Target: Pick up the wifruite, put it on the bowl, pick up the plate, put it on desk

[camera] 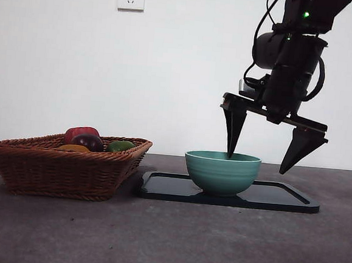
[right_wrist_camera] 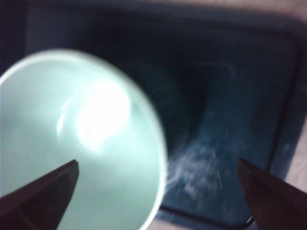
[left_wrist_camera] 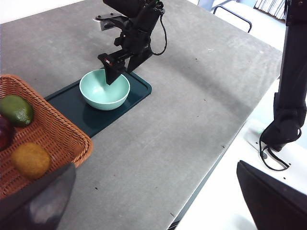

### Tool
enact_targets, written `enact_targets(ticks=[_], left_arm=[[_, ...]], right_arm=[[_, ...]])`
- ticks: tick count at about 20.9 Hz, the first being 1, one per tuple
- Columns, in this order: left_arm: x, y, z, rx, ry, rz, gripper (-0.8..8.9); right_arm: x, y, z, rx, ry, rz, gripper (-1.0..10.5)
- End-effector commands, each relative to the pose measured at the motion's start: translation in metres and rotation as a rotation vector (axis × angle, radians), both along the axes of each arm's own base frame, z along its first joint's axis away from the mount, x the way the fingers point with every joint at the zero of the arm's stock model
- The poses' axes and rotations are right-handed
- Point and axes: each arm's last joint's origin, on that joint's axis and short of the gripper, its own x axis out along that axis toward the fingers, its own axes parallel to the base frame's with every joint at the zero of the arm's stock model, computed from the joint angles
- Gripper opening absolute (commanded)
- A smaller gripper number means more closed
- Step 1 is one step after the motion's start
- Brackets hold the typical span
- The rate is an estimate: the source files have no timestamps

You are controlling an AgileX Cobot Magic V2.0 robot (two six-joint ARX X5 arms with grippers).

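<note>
The left gripper waits near the basket, jaws wide and holding nothing; the wifruite lies in the basket. Farther off, the right gripper hangs over the bowl, jaws wide, straddling its rim: one tip inside, the other outside above the tray. Both are held above the desk.

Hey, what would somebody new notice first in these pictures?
The right tool stands open straddling the rim of the mint-green bowl, one jaw inside it and one outside. The bowl sits on a dark tray on the desk. Beside it, a wicker basket holds fruit, including the wifruite.
</note>
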Motion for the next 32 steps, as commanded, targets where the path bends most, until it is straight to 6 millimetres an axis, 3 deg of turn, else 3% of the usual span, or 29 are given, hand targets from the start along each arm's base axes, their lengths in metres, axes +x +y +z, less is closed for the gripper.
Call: enact_targets(ticks=[1, 3, 7, 9, 14, 18, 21, 25, 32], left_arm=[[0.0, -0.001, 0.003, -0.005, -0.022, -0.018, 5.94], [0.0, -0.001, 0.003, -0.005, -0.022, -0.018, 5.94], [0.0, -0.001, 0.003, -0.005, -0.022, -0.019, 5.94], [0.0, -0.001, 0.003, -0.005, -0.022, -0.018, 5.94], [0.0, -0.001, 0.003, -0.005, -0.022, -0.018, 5.94], [0.0, -0.001, 0.003, -0.005, -0.022, -0.019, 5.94], [0.0, -0.001, 0.003, -0.005, -0.022, -0.019, 5.94], [0.0, -0.001, 0.003, -0.005, -0.022, -0.018, 5.94], [0.0, -0.001, 0.003, -0.005, -0.022, -0.019, 5.94]], right_arm=[[0.009, 0.002, -0.012, 0.003, 0.01, -0.015, 4.7], [0.011, 0.0, -0.014, 0.005, 0.011, -0.02, 4.0], [0.011, -0.001, -0.014, 0.003, 0.013, -0.022, 0.8], [0.011, 0.0, -0.014, 0.002, 0.017, -0.02, 0.1], [0.012, -0.001, -0.007, 0.0, 0.018, -0.018, 0.1], [0.006, -0.005, 0.028, -0.016, 0.013, 0.03, 0.1], [-0.012, -0.006, 0.048, -0.059, 0.028, 0.082, 0.1], [-0.037, -0.001, 0.061, -0.11, 0.06, 0.135, 0.1], [-0.098, 0.025, 0.046, -0.113, 0.057, 0.274, 0.1]])
